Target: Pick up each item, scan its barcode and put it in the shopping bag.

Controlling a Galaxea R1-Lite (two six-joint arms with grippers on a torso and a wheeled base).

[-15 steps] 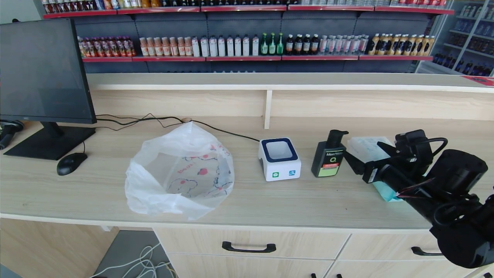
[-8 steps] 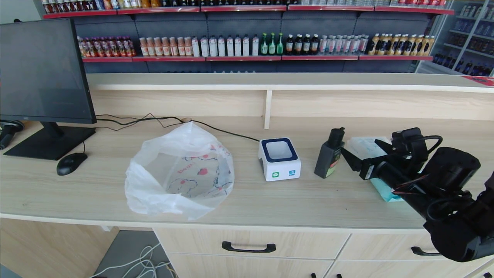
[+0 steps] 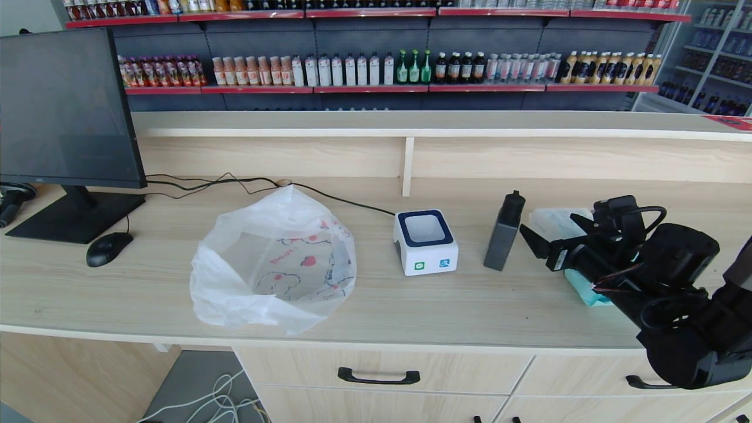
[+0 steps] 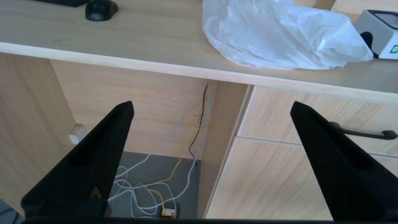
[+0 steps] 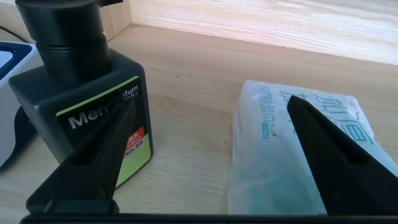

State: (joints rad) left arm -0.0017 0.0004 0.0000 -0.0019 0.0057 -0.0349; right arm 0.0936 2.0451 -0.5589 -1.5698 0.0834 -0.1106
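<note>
In your head view the bottle [image 3: 504, 232] stands edge-on, so you can't read its label there. The right gripper [image 3: 549, 230] and its arm cover much of the tissue pack [image 3: 545, 217]. They also cover most of a teal patch [image 3: 583, 289], too much for you to identify it. You can't tell whether a finger touches the bottle. The monitor [image 3: 64, 106] is cut off by the left edge. In the right wrist view the bottle's pump runs out of the picture, the scanner [image 5: 11, 56] is only a sliver at the edge, and a finger hides part of the pack. In the left wrist view the mouse [image 4: 101, 8] and the bag [image 4: 280, 34] are cut off by the picture's edge.
</note>
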